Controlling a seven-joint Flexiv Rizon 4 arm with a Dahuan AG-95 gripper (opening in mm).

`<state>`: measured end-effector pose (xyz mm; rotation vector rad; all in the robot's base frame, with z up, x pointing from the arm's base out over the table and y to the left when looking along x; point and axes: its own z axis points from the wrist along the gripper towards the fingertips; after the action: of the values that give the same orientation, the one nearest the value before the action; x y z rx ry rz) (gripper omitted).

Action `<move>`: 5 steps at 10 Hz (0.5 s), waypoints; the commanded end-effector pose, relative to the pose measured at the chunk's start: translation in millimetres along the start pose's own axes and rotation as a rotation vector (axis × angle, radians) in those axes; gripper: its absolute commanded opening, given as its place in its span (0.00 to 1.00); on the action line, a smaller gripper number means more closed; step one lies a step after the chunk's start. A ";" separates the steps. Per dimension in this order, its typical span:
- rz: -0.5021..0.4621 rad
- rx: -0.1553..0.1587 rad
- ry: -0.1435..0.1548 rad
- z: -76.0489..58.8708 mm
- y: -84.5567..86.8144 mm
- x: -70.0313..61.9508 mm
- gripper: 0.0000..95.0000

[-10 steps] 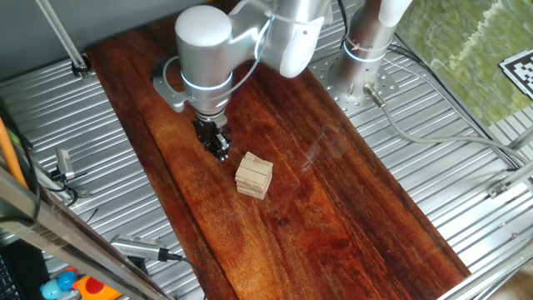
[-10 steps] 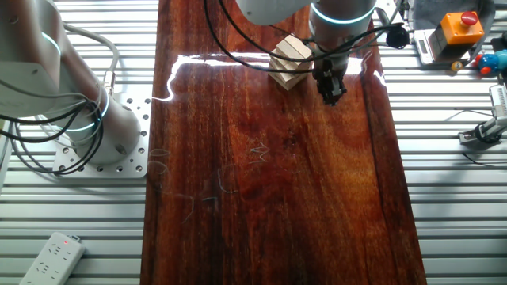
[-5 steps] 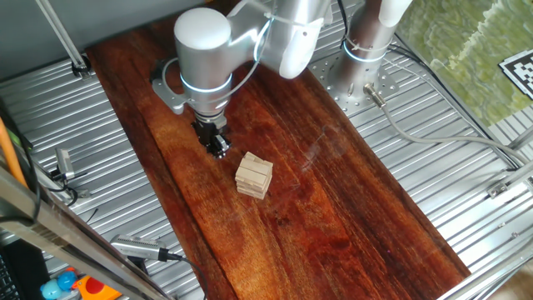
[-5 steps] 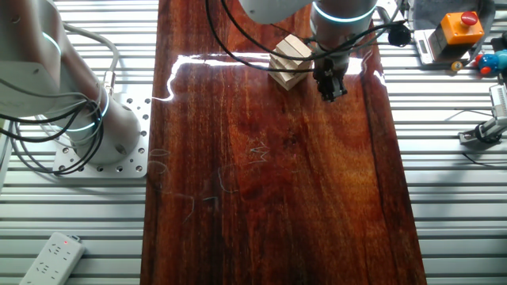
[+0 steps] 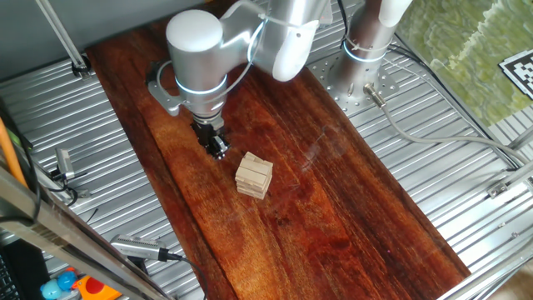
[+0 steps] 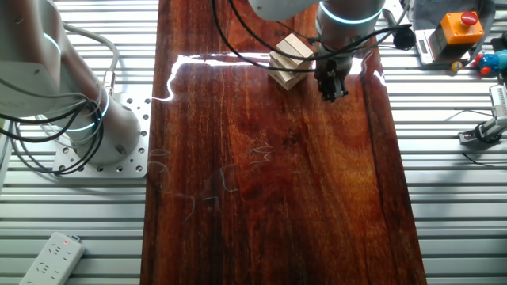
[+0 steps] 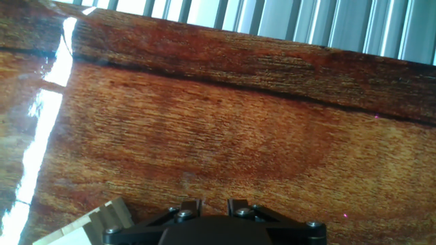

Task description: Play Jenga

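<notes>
The Jenga stack [image 5: 254, 175] is a small pile of pale wooden blocks in crossed layers on the dark wood board [image 5: 333, 217]. It also shows in the other fixed view [image 6: 289, 59], and its corner shows in the hand view [image 7: 88, 224] at the lower left. My gripper [image 5: 219, 151] hangs just above the board, a short way to the left of the stack and apart from it. In the other fixed view the gripper [image 6: 332, 89] is to the right of the stack. Its fingers look closed together and hold nothing. In the hand view only the finger bases [image 7: 192, 206] show.
The arm's base [image 5: 362, 67] stands at the board's far right edge. A second arm's base [image 6: 87, 119] sits left of the board [image 6: 269, 182]. An orange button box [image 6: 459, 28] and a white power strip [image 6: 51, 257] lie on the ribbed metal table.
The arm has tilted slightly, but the gripper tip has stayed in place. The stack has not moved.
</notes>
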<state>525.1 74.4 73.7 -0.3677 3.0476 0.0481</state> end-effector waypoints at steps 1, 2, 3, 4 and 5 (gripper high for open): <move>0.014 0.000 0.020 -0.9 0.2 0.8 0.20; 0.013 0.001 0.017 -0.9 0.2 0.8 0.20; 0.012 -0.003 0.017 -0.9 0.2 0.8 0.20; 0.020 -0.006 0.018 -0.9 0.2 0.8 0.20; 0.025 -0.008 0.013 -0.9 0.2 0.8 0.20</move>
<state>525.6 75.0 72.9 -0.3331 3.0646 0.0624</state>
